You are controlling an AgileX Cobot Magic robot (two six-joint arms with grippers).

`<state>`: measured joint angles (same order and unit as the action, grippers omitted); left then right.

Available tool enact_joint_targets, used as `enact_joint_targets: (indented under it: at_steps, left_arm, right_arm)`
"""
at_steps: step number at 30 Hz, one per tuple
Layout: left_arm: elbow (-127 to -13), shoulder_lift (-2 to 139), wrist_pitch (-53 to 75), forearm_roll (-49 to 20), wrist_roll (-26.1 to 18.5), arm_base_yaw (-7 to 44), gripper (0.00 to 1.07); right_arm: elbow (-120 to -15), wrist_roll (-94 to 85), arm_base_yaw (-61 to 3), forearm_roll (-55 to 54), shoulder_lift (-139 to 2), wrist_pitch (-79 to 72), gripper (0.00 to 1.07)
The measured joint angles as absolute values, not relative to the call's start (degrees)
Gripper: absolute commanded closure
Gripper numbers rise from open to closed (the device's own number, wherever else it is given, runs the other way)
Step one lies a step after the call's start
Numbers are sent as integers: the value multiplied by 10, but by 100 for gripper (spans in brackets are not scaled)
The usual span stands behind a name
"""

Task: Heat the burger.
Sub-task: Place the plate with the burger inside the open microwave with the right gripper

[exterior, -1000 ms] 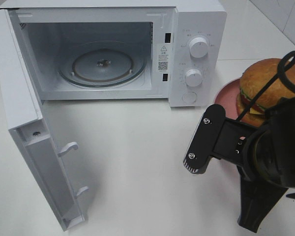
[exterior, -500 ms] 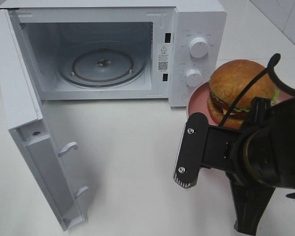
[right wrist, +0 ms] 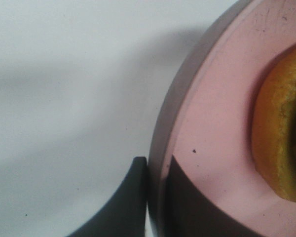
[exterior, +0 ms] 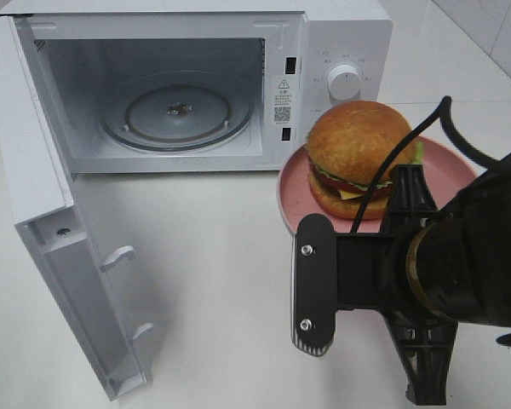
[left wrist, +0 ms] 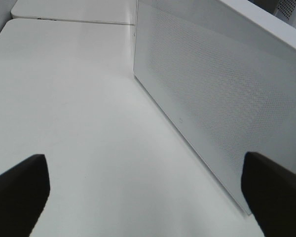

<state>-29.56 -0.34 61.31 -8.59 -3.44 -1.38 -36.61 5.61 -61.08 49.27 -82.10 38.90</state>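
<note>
Burger (exterior: 358, 158): sits on the pink plate (exterior: 447, 175), at 3 o'clock of the microwave's (exterior: 341, 25) open cavity, in front of its control panel.
Right gripper (right wrist: 155, 168): clenched on the plate's rim at the plate's 5 o'clock, one finger on the pink face, one outside the rim.
Left gripper (left wrist: 145, 185): released, jaws spread wide, facing the door's (exterior: 34, 170) outer face.
Door: swung open at 9 o'clock of the glass turntable (exterior: 177, 115).

Burger (exterior: 358, 149) on plate (exterior: 450, 173), apparently before microwave (exterior: 341, 34).
</note>
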Motion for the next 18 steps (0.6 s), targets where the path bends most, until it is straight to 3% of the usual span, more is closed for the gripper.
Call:
enact_joint_targets:
  at_steps: [18]
  left_arm:
    - [-296,-3,613,-86,-34,-14,9]
  right_arm:
    - [-366,-154,-611,497,-822,297,107]
